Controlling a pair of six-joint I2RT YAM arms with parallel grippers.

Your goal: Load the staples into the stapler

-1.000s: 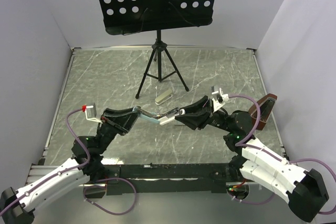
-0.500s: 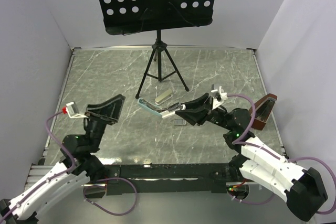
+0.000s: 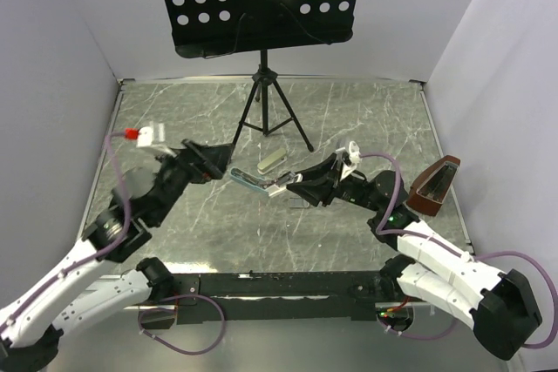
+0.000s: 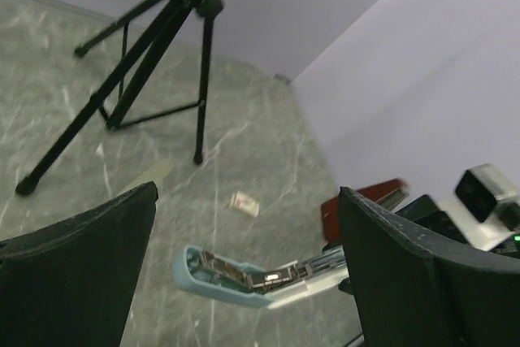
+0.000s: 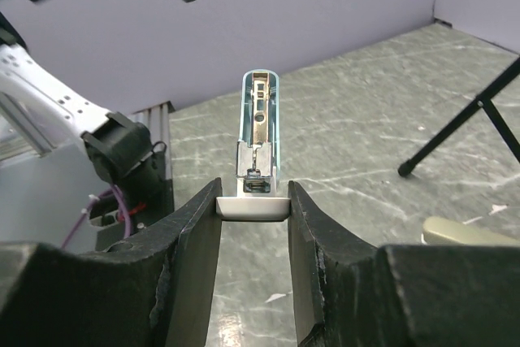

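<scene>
My right gripper [image 5: 253, 188] is shut on the white rear end of a light-blue stapler [image 5: 260, 119], held above the table with its top swung open and the metal staple channel showing. In the top view the stapler [image 3: 253, 180] points left from the right gripper [image 3: 292, 185]. My left gripper [image 3: 222, 161] hangs just beyond the stapler's blue tip, open wide and holding nothing. Seen from the left wrist, the stapler [image 4: 219, 274] lies past the left gripper [image 4: 248, 188]. A tiny white staples box [image 4: 244, 203] lies on the table. A pale strip [image 3: 272, 160] rests near the tripod.
A black music stand on a tripod [image 3: 263, 111] stands at the back centre, its legs spread over the marbled table [image 3: 174, 111]. A red-brown case [image 3: 436, 185] sits open at the right, by the wall. White walls close in three sides.
The left gripper let go of the stapler's blue end, opened wide, pulled back left and came up higher beside the tip. The right gripper kept its grip and shifted the stapler slightly.
</scene>
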